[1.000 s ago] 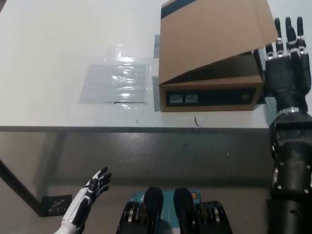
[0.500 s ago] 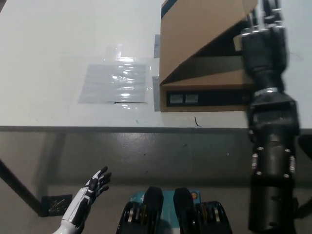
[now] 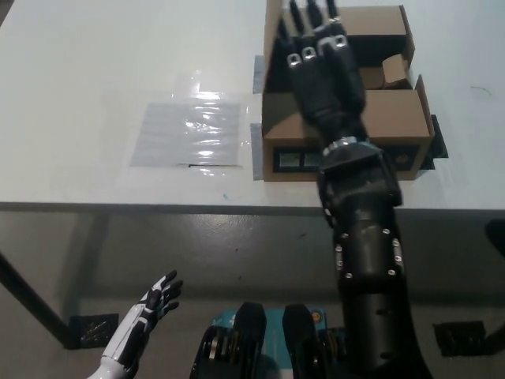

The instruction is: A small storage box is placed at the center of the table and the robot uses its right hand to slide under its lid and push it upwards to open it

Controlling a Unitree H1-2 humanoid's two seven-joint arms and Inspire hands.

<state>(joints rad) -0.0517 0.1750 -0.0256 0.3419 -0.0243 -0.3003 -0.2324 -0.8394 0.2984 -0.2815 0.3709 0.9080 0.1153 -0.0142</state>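
Box: a small brown cardboard storage box [image 3: 347, 130] with a dark printed front panel sits on the desk at about 1 o'clock from the picture's centre, close to the desk's near edge.
Lid: the brown cardboard lid [image 3: 372, 22] is raised at the left side of the box, at 9 o'clock from it; the inside is exposed, showing cardboard flaps and a small folded cardboard piece at the right.
Right hand: the black right hand [image 3: 316, 59] reaches over the box's left half, palm down, fingers spread and extended toward 12 o'clock, gripping nothing; whether the fingertips touch the lid cannot be told.
Right arm: the black forearm runs from about 5 o'clock up across the box's front face.
Left hand: the white left hand [image 3: 150, 304] rests low at about 7 o'clock, below the desk edge, fingers apart and empty.
Desk: a white flat-topped desk [image 3: 95, 79] carries the box.
Plastic sheet: a clear, shiny rectangular plastic sheet [image 3: 189, 130] lies flat on the desk at 9 o'clock from the box, just beside it.
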